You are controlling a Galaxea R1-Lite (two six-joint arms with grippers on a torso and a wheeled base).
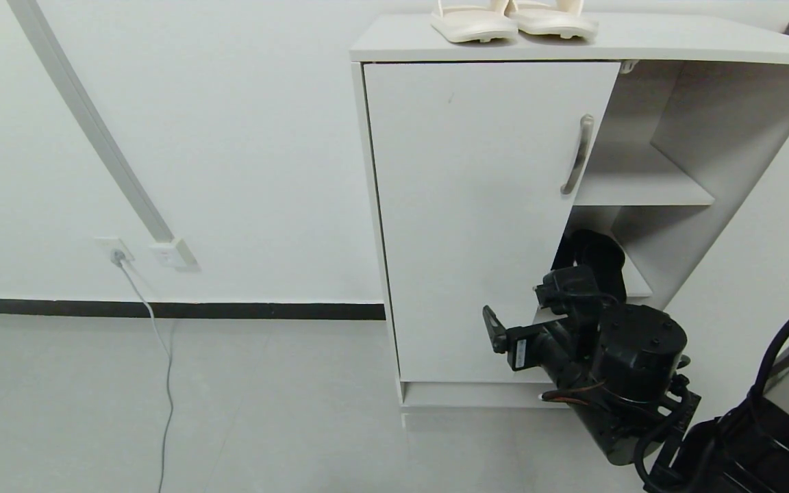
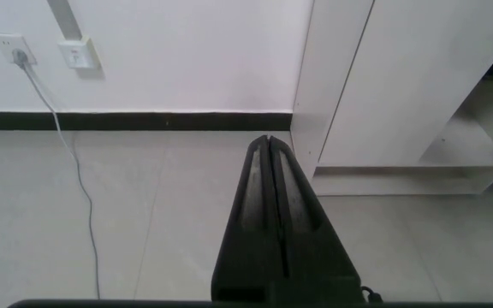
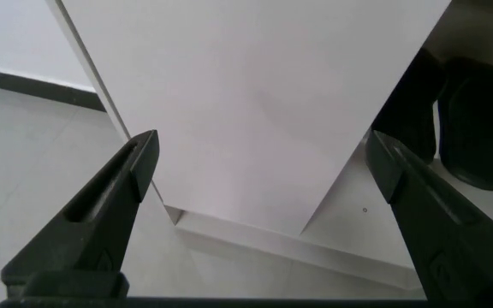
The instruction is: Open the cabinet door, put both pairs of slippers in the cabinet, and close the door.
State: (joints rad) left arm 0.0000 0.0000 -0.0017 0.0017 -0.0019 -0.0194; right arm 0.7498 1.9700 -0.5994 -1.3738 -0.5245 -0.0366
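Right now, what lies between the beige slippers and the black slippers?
The cabinet top and one shelf above the black slippers, in the head view.

You'll see a grey cable duct (image 1: 93, 130) slanting down the white wall (image 1: 251, 150) to a small box (image 1: 174, 253). Just beside it, a wall socket (image 1: 115, 250) holds a plug, its grey cord (image 1: 164, 370) trailing onto the tiled floor (image 1: 264, 424). A black skirting strip (image 1: 244, 311) lines the wall's foot.

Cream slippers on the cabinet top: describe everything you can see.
The cream slippers are a pair, smooth and rubbery-looking, with thick soles and straps. They lie flat, side by side, on the cabinet top near its front edge. Their far ends are cut off by the frame. Nothing else touches them.
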